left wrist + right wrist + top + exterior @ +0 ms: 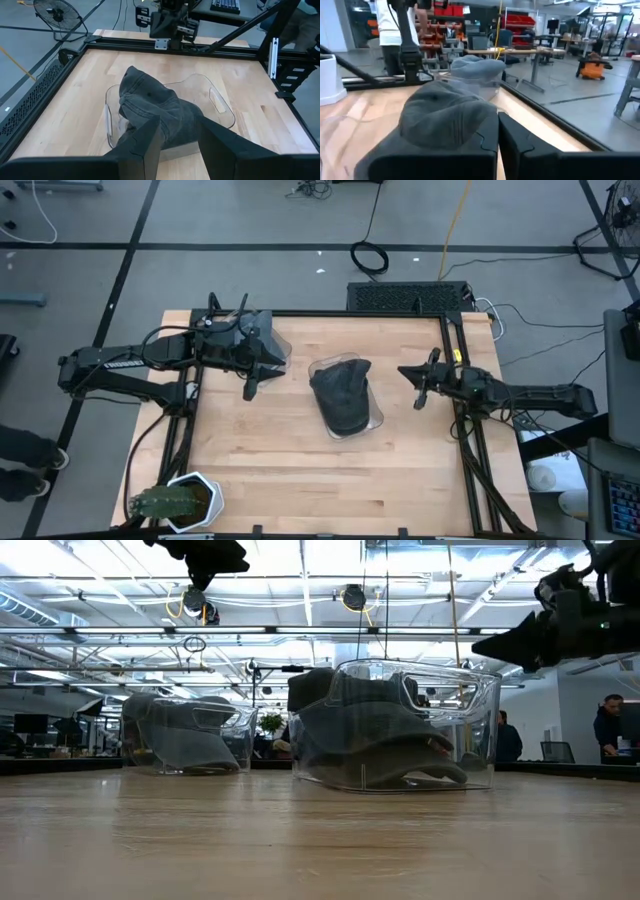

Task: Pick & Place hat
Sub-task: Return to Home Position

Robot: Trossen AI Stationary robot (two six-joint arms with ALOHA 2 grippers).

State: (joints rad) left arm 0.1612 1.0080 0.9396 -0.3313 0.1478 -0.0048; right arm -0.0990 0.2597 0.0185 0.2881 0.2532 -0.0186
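A dark grey hat lies in a clear plastic tray at the table's middle, its crown rising above the tray's rim. A second dark hat sits in another clear tray near the far left, mostly under the left arm. My left gripper hangs open above the table, left of the middle hat, which shows past its fingers. My right gripper is shut and raised, right of the middle hat. Neither touches anything.
A white pot with a green plant stands at the near left corner. Black frame rails run along the table's sides. A black vented box lies beyond the far edge. Bare wood stretches toward the near edge.
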